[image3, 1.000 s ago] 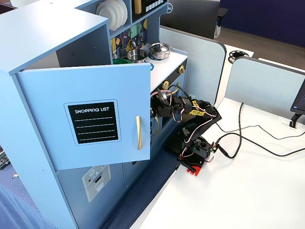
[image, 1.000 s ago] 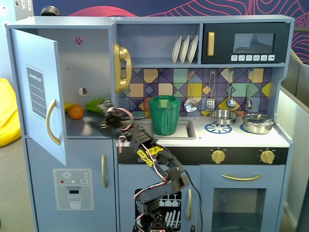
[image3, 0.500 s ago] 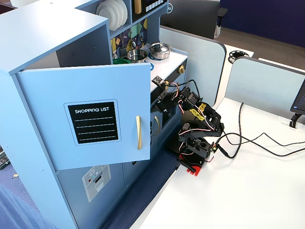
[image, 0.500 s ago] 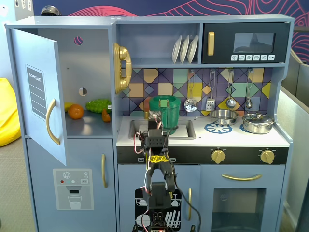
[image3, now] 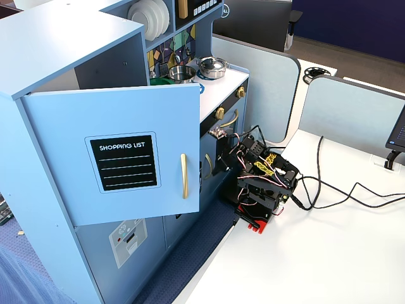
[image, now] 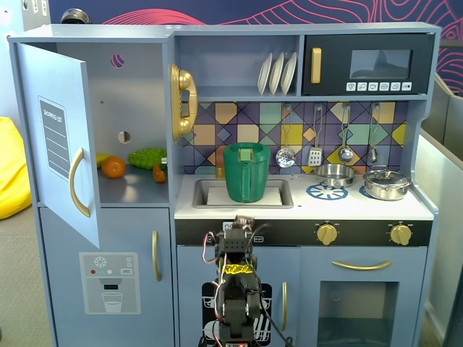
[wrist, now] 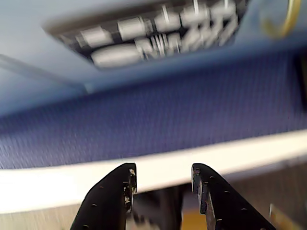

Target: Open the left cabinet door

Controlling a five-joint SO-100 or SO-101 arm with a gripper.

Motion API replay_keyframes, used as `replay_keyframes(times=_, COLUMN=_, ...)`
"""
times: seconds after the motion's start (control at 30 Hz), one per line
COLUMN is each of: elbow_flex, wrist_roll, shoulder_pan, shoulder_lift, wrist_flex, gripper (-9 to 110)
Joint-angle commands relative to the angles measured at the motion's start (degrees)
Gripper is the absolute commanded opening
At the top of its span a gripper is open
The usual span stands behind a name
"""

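Note:
The left cabinet door [image: 58, 137] is blue-grey with a "SHOPPING LIST" panel and a gold bar handle [image: 78, 182]. It stands swung wide open, well away from the cabinet front. The other fixed view shows its face [image3: 126, 158] and handle [image3: 183, 176]. My arm [image: 235, 289] sits folded low in front of the kitchen, to the right of the door and apart from it [image3: 262, 183]. In the wrist view my gripper [wrist: 163, 175] is open and empty, its black fingers [wrist: 112, 196] over the white table edge and blue mat.
The open cabinet holds an orange [image: 113, 167] and green toy food [image: 147, 157]. Below is the dispenser door [image: 108, 282]. A green pitcher [image: 246, 172] stands in the sink. Pots [image: 387, 184] sit on the stove. Cables [image3: 342, 193] lie on the white table.

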Motion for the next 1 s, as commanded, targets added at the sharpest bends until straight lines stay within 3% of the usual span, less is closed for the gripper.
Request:
replay_keyframes(times=0.0, elbow_flex=5.36, wrist_roll=-0.53, shoulder_pan=-0.26, shoulder_lift=2.55, wrist_flex=-1.32, gripper=5)
replay_keyframes(times=0.2, elbow_flex=13.71, wrist_roll=-4.22, shoulder_pan=1.67, shoulder_lift=5.98, wrist_flex=-7.65, gripper=4)
replay_keyframes(times=0.47, elbow_flex=13.80, wrist_roll=-1.41, shoulder_pan=-1.14, shoulder_lift=6.06, wrist_flex=-7.65, gripper=5)
replay_keyframes(times=0.53, elbow_flex=13.80, wrist_roll=-2.46, shoulder_pan=-1.14, shoulder_lift=6.06, wrist_flex=-5.71, gripper=5)
replay_keyframes(times=0.7, elbow_flex=13.80, wrist_roll=-16.00, shoulder_pan=-1.14, shoulder_lift=6.06, wrist_flex=9.40, gripper=0)
replay_keyframes(times=0.97, elbow_flex=13.80, wrist_roll=-11.25, shoulder_pan=-1.32, shoulder_lift=6.06, wrist_flex=11.25, gripper=0)
